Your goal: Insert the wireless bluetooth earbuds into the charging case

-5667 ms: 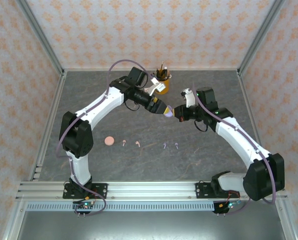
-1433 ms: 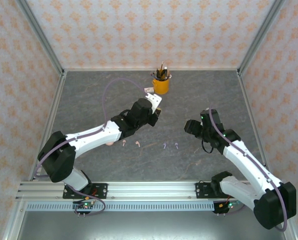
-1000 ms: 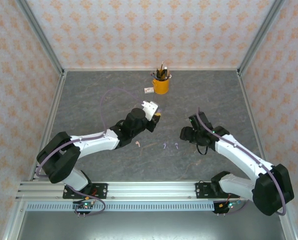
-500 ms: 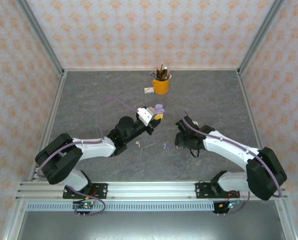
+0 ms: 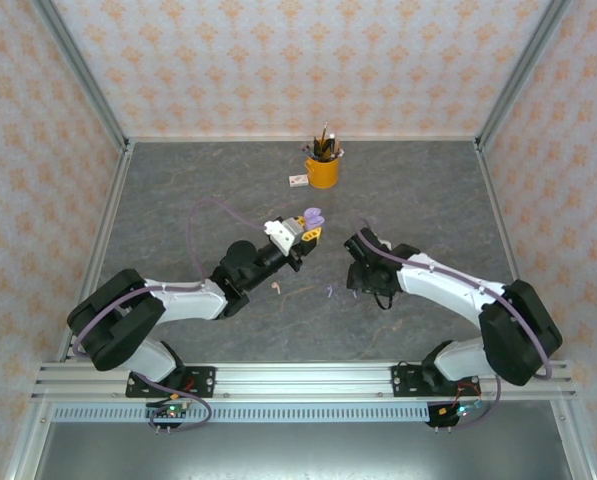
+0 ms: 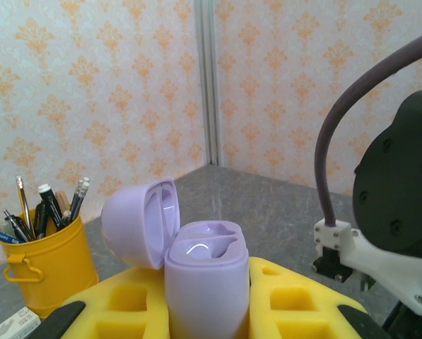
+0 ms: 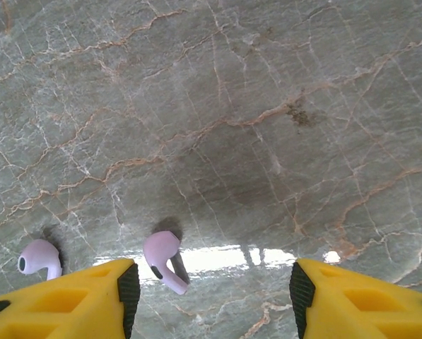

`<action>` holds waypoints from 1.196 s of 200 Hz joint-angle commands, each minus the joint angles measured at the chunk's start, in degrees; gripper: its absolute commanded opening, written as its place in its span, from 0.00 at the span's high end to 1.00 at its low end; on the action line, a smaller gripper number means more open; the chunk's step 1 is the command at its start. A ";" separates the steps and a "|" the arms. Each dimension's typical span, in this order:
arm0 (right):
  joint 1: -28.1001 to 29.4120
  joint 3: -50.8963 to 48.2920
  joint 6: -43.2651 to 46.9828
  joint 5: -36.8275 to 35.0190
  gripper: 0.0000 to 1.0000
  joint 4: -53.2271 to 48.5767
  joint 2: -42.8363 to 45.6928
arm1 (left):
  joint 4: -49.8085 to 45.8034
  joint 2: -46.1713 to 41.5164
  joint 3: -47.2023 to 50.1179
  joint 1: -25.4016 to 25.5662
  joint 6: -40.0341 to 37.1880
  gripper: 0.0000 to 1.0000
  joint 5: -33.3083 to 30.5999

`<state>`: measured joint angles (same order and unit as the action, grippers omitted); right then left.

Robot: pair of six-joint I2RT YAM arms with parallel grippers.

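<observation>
While the lilac charging case [image 6: 205, 279] is held clamped, lid open, in the left tool [image 6: 207, 311] above the worktop [image 5: 178, 200] middle, the right tool [image 7: 211, 291] is poised with jaws apart and empty, low over two lilac earbuds [image 7: 165, 261] lying toward the near edge. Step in hand, as judged: pick-up of an earbud. Next required: descent with the right-hand bud centred between the jaws, then a light closure

We see a grey marbled table [image 5: 428, 190] bearing a yellow pencil cup [image 5: 322, 172] near its back edge, a small white box [image 5: 298, 181] just beside that cup, and, well nearer than the cup, a pink earbud [image 5: 276, 288], a lilac earbud [image 7: 162, 258] and a second lilac earbud [image 7: 39, 256].
</observation>
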<state>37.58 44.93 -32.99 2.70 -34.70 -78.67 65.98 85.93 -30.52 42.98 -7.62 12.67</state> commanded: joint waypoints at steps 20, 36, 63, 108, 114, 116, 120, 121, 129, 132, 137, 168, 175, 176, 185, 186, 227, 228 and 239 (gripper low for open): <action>0.39 1.74 -0.08 0.88 0.41 -1.35 -2.03 | 7.44 0.02 1.25 -0.53 0.34 1.00 -2.95; 0.47 1.92 0.41 1.12 0.42 -1.81 -2.95 | 8.35 0.23 1.30 -0.62 0.54 1.00 -2.99; 0.95 2.93 1.51 1.26 0.45 -2.81 -4.74 | 8.73 0.67 0.58 -0.72 0.89 1.00 -1.69; 1.53 5.38 2.71 1.43 0.48 -3.33 -8.23 | 8.73 0.95 -0.04 -0.70 1.12 1.00 -1.33; 1.54 5.64 2.82 1.57 0.49 -3.29 -8.71 | 8.61 0.91 0.02 -0.76 1.03 1.00 -1.31; 1.53 5.75 2.84 1.62 0.49 -3.28 -8.81 | 8.64 0.91 0.09 -0.79 1.03 1.00 -1.30; 1.61 5.86 2.87 1.73 0.49 -3.24 -9.13 | 8.64 0.82 0.11 -0.79 1.03 1.00 -1.33; 1.61 5.91 2.90 1.76 0.50 -3.21 -9.26 | 8.64 0.82 0.16 -0.79 1.03 1.00 -1.33; 1.62 6.31 3.06 1.87 0.50 -3.18 -9.81 | 8.60 0.71 0.27 -0.88 1.02 1.00 -1.39; 1.62 6.38 3.17 1.95 0.51 -3.19 -9.99 | 8.56 0.65 0.29 -0.95 0.96 1.00 -1.41; 1.62 6.61 3.22 2.04 0.51 -3.29 -10.36 | 8.56 0.55 0.37 -0.97 0.89 1.00 -1.42; 1.88 7.26 3.71 2.40 0.53 -3.40 -11.94 | 8.56 0.07 0.82 -1.49 1.11 1.00 -1.49; 1.96 7.26 3.84 2.47 0.54 -3.47 -12.18 | 8.56 -0.13 0.90 -1.54 1.20 1.00 -1.42; 1.96 7.27 3.87 2.48 0.54 -3.50 -12.19 | 8.51 -0.14 0.95 -1.56 1.20 1.00 -1.37; 2.05 7.28 3.92 2.46 0.55 -3.49 -12.52 | 8.51 -0.45 0.99 -1.63 1.26 1.00 -1.25; 2.06 7.28 3.96 2.47 0.55 -3.51 -12.54 | 8.53 -0.43 1.03 -1.65 1.27 1.00 -1.24; 2.58 7.72 4.32 2.57 0.56 -3.54 -14.22 | 8.47 -0.69 1.08 -2.00 1.71 1.00 -0.80; 2.58 7.72 4.33 2.57 0.56 -3.53 -14.22 | 8.47 -0.68 1.12 -1.97 1.72 1.00 -0.80; 2.59 7.97 4.40 2.32 0.56 -3.53 -14.64 | 8.47 -0.73 1.17 -2.02 1.81 1.00 -0.65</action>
<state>39.81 50.98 -29.50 5.63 -36.42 -92.36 71.42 86.52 -29.78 41.52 -6.33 11.60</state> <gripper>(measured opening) 0.442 0.207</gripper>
